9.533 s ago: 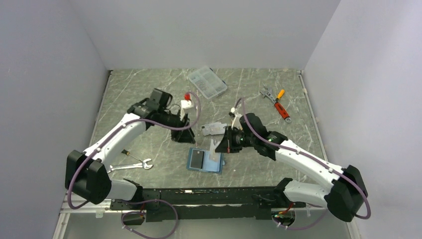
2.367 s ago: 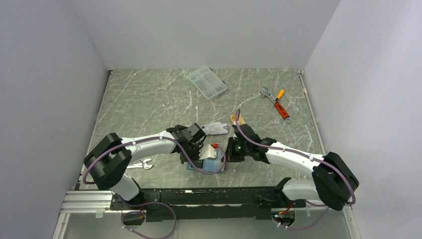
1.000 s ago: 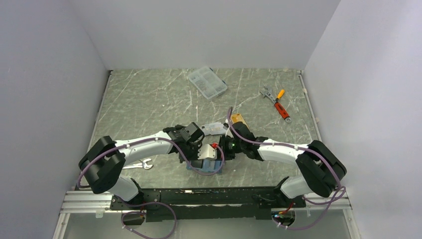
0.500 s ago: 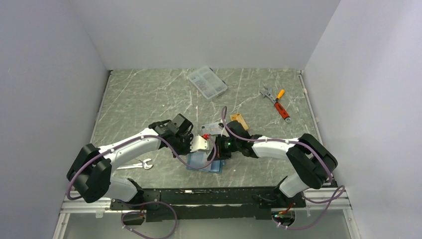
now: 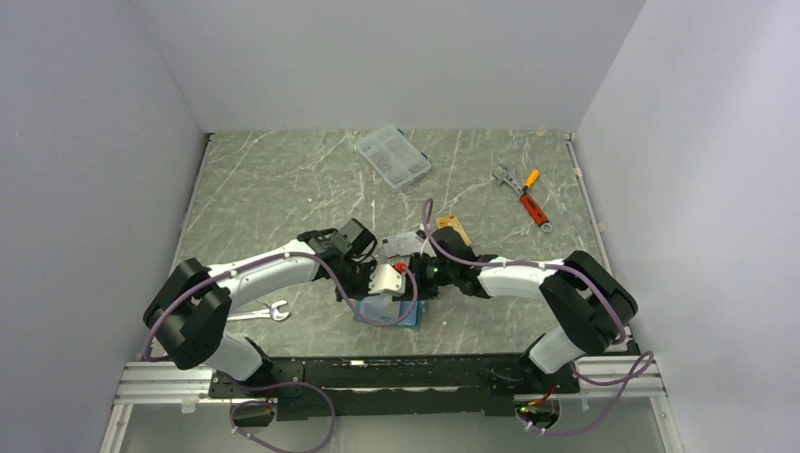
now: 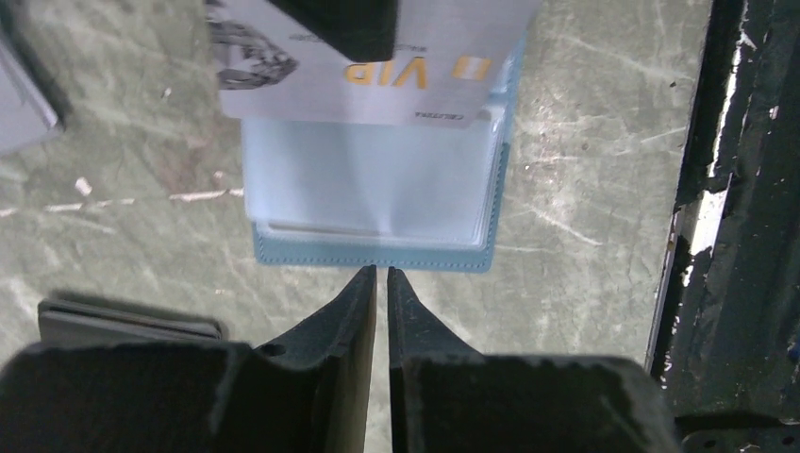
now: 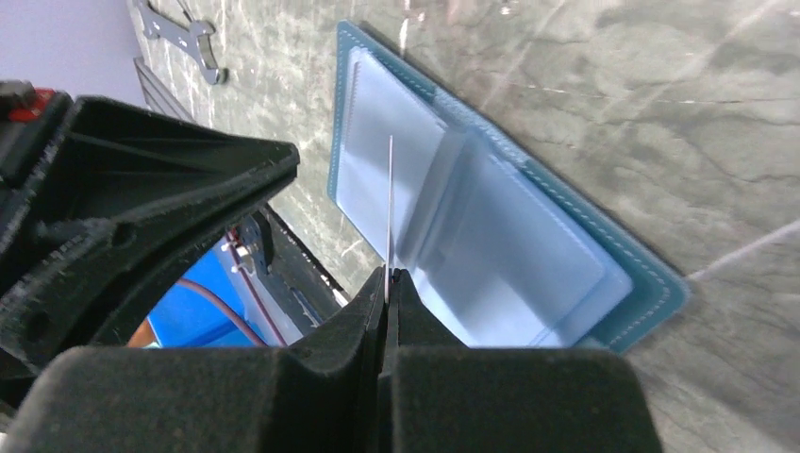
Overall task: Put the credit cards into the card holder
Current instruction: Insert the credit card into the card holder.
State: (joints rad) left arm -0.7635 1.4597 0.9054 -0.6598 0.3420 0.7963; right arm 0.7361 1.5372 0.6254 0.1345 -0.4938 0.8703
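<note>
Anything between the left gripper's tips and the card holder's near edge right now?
No. In the left wrist view, only a short strip of bare table separates the left gripper from the card holder; the silver card sits over its far side.

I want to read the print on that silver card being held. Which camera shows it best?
The left wrist view: the silver-grey plastic card faces it, gold "VIP" lettering readable. The right wrist view shows only its thin edge in the right gripper. The top view is too far away to read it.
</note>
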